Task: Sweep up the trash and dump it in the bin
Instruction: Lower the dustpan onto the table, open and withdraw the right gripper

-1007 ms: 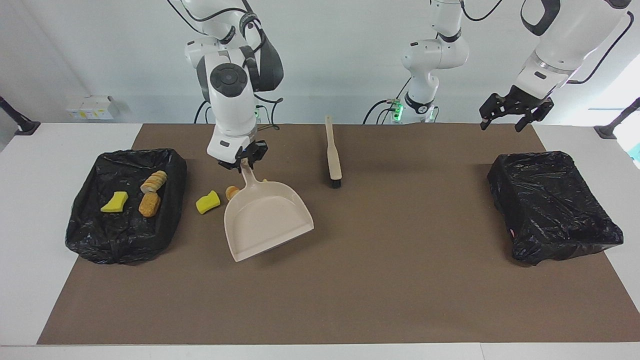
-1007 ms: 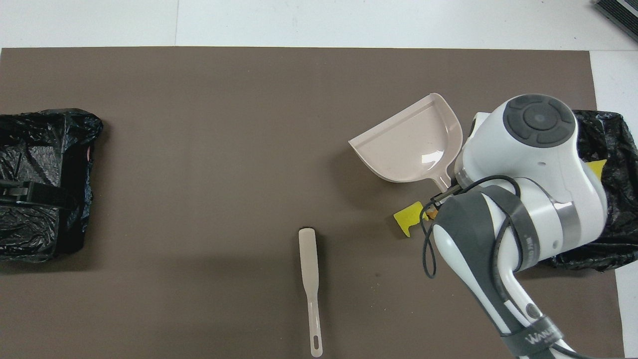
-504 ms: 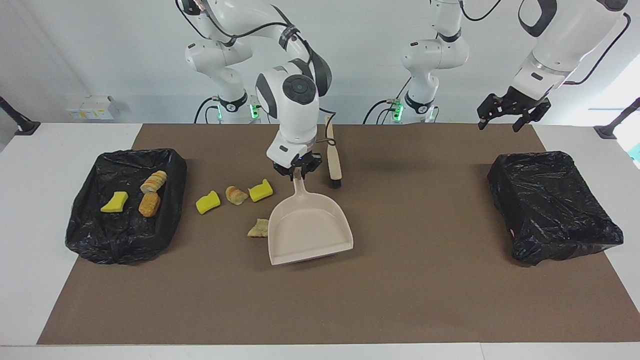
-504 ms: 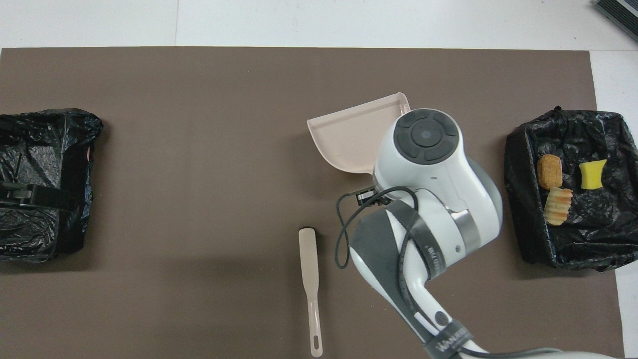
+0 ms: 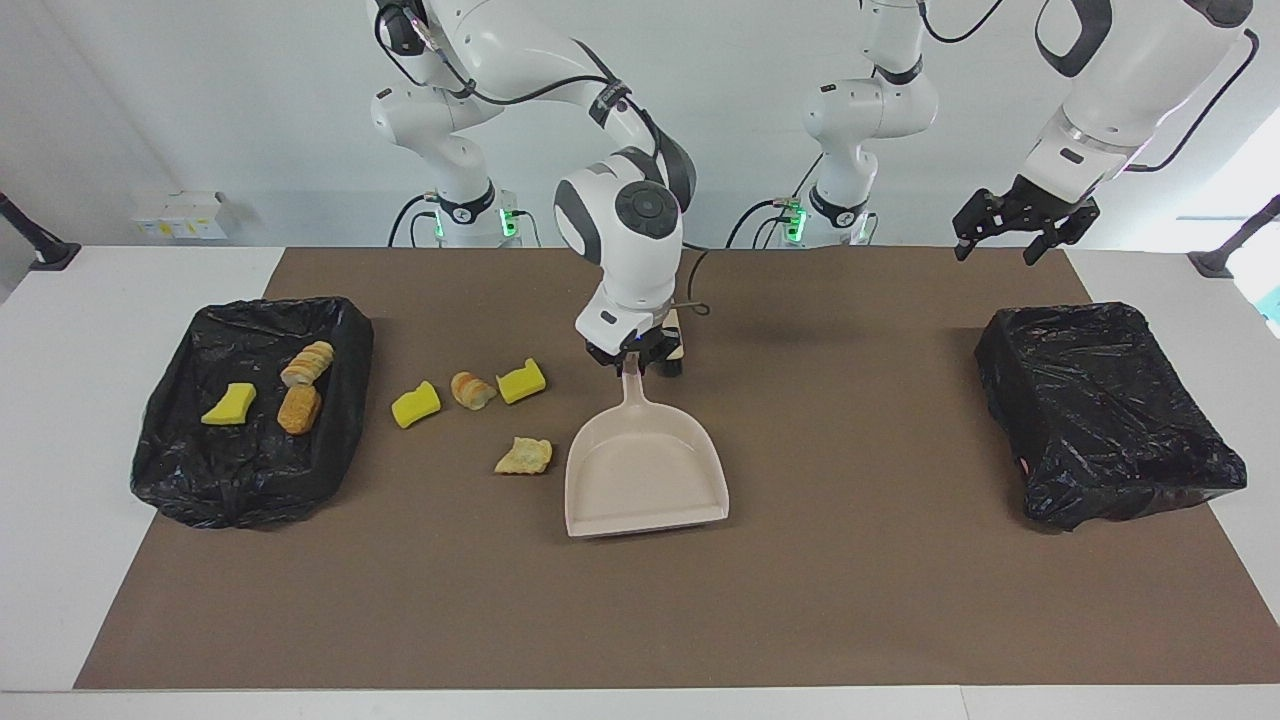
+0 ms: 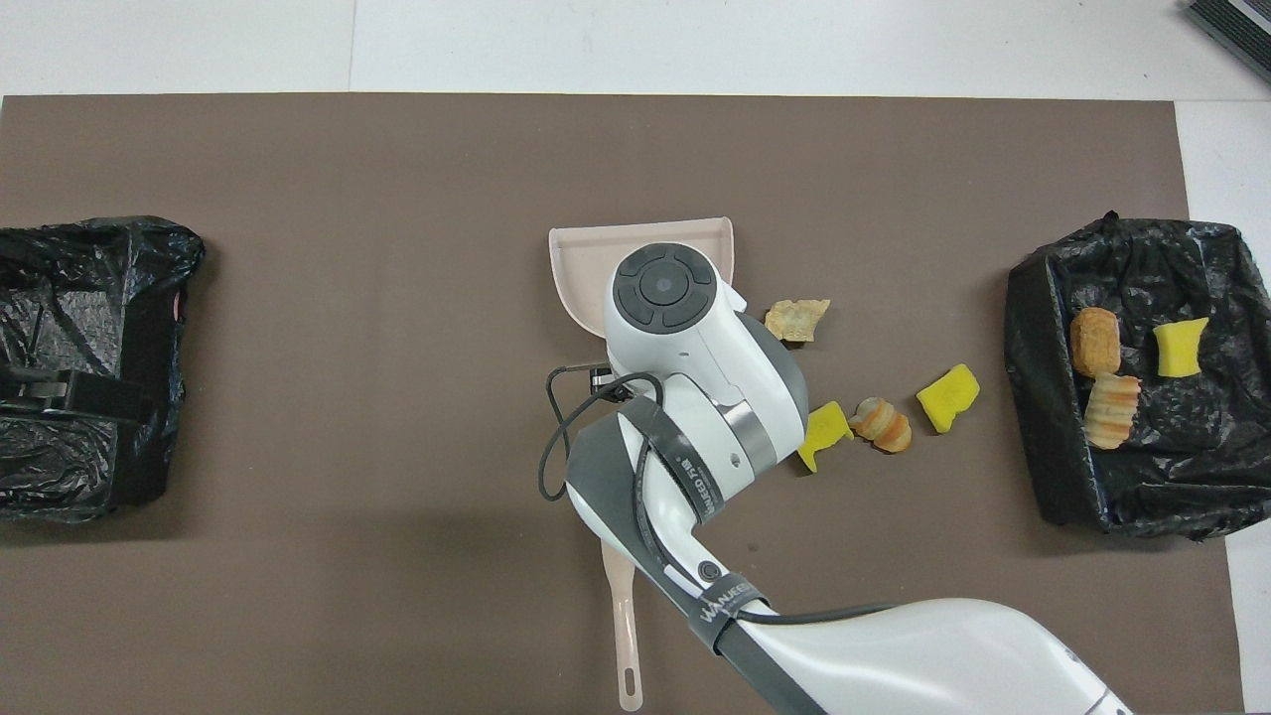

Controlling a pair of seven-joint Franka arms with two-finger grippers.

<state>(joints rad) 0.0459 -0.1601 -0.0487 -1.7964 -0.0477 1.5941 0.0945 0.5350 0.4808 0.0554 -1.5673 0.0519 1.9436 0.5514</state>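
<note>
My right gripper (image 5: 630, 352) is shut on the handle of the beige dustpan (image 5: 645, 475), which lies level at mid-mat with its mouth away from the robots. In the overhead view the arm covers most of the dustpan (image 6: 581, 268). Loose trash lies on the mat toward the right arm's end: a flat crust (image 5: 524, 456) beside the pan, two yellow sponges (image 5: 522, 381) (image 5: 415, 403) and a bread chunk (image 5: 472, 389). The black-lined bin (image 5: 200, 320) at that end holds a sponge (image 5: 229, 403) and two bread chunks (image 5: 307, 363). My left gripper (image 5: 1010, 240) hangs open high above its end of the mat.
A second black-lined bin (image 5: 1105, 410) sits at the left arm's end. The brush lies near the robots, with only its handle (image 5: 668, 365) showing past the right arm in the overhead view. A brown mat (image 5: 850, 600) covers the table.
My right arm has swung the dustpan from beside the bin at its end to the middle of the mat, uncovering the loose trash. The left gripper has barely moved.
</note>
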